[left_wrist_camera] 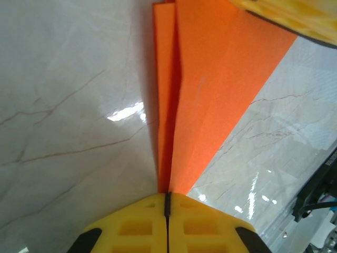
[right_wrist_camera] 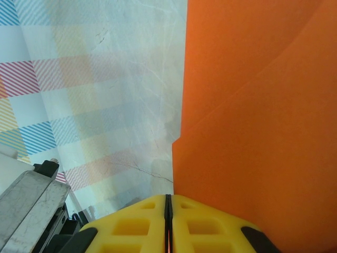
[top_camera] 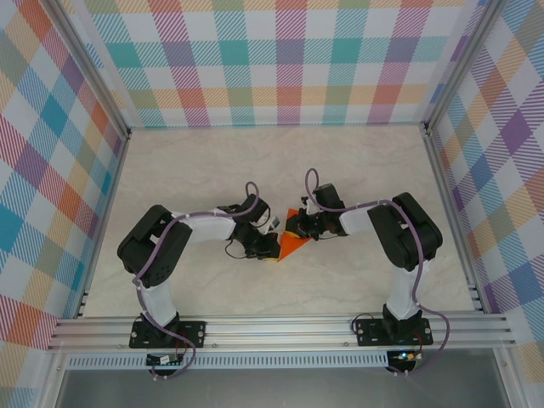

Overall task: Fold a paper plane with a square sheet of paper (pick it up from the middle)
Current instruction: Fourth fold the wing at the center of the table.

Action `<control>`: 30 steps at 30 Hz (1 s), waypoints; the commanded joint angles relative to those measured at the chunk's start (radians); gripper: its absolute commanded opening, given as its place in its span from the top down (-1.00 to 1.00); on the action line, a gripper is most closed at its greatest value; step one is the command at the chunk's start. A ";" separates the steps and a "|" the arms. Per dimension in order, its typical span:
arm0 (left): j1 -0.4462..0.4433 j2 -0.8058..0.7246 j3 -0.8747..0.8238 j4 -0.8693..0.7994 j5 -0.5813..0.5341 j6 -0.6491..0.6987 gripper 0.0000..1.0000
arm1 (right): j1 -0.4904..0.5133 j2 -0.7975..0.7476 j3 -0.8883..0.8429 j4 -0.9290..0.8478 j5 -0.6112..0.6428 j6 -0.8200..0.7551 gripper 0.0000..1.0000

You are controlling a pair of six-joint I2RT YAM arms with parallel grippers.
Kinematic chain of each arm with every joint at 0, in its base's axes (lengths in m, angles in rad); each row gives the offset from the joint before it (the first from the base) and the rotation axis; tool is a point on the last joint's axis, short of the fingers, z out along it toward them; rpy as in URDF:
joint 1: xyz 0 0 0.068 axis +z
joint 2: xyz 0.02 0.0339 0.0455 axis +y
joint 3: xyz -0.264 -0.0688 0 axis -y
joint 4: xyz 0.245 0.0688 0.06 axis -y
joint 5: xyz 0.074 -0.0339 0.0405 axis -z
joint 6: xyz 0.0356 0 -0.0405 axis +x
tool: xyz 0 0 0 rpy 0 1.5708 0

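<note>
The orange sheet of paper point(top_camera: 291, 246) is folded into a narrow pointed wedge with a centre crease and lies between my two grippers at the middle of the table. My left gripper point(top_camera: 274, 245) is shut on its pointed end. In the left wrist view the layers point(left_wrist_camera: 221, 79) fan out from between the closed yellow fingers point(left_wrist_camera: 137, 226). My right gripper point(top_camera: 299, 228) is beside the wide end. The right wrist view has the paper point(right_wrist_camera: 253, 105) rising just right of its slightly open jaws, with orange in the slit between them. One yellow finger of the right gripper point(left_wrist_camera: 284, 13) touches the paper's far end.
The pale marble table point(top_camera: 212, 170) spreads out on all sides of the arms. Plaid walls point(top_camera: 280, 59) close the back and both sides. An aluminium rail point(top_camera: 280, 327) runs along the near edge. A grey metal arm part point(right_wrist_camera: 26, 211) sits close beside the right gripper.
</note>
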 commanded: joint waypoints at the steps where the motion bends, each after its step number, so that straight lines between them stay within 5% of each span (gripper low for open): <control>1: -0.012 -0.048 -0.053 -0.256 -0.053 0.005 0.72 | -0.007 0.049 -0.048 -0.128 0.151 -0.026 0.79; 11: -0.012 -0.175 0.042 -0.213 -0.027 -0.040 0.54 | -0.007 0.054 -0.047 -0.126 0.149 -0.024 0.79; 21: -0.010 -0.010 0.117 0.085 0.036 -0.161 0.61 | -0.007 0.070 -0.043 -0.117 0.139 -0.021 0.79; 30: -0.006 0.084 0.103 0.127 0.051 -0.162 0.63 | -0.007 0.071 -0.044 -0.124 0.139 -0.026 0.79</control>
